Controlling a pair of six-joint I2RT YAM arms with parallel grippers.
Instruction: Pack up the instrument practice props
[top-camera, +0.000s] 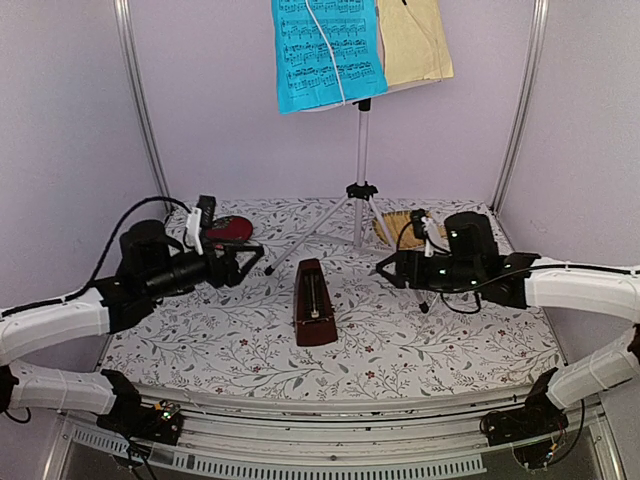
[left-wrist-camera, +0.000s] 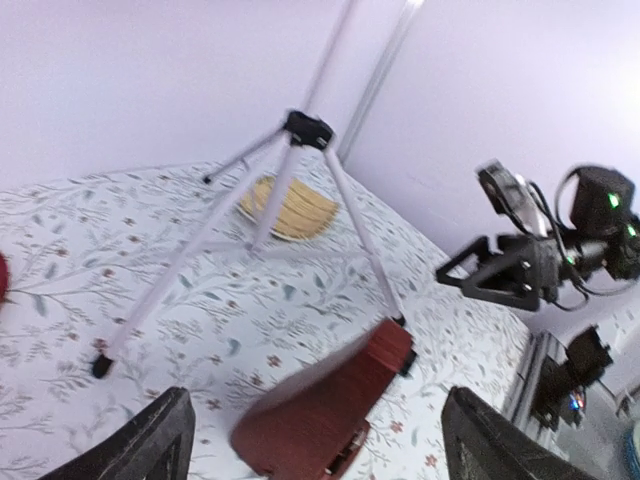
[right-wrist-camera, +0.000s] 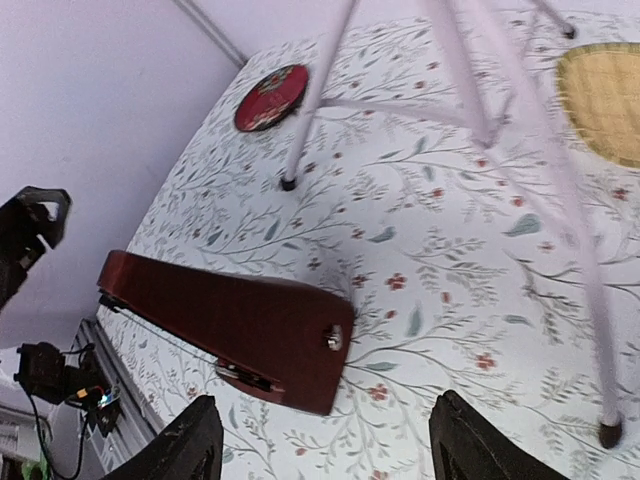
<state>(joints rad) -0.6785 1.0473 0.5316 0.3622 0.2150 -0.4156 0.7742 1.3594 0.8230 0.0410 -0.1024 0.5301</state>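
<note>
Left gripper (top-camera: 252, 262) and right gripper (top-camera: 383, 266), both spread and empty, flank the upright metronome (top-camera: 314, 303) on the floral table (top-camera: 450, 340); behind, the music stand (top-camera: 361, 150) carries a blue sheet (top-camera: 325, 50) of printed notes and a pale-yellow sheet (top-camera: 415, 40).

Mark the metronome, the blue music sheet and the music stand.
metronome (top-camera: 314, 305), top external view, middle of its front face.
blue music sheet (top-camera: 303, 60), top external view, printed middle of the page.
music stand (top-camera: 361, 150), top external view, its upright pole.

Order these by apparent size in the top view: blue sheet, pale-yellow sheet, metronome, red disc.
1. blue sheet
2. pale-yellow sheet
3. metronome
4. red disc, partly hidden
</note>
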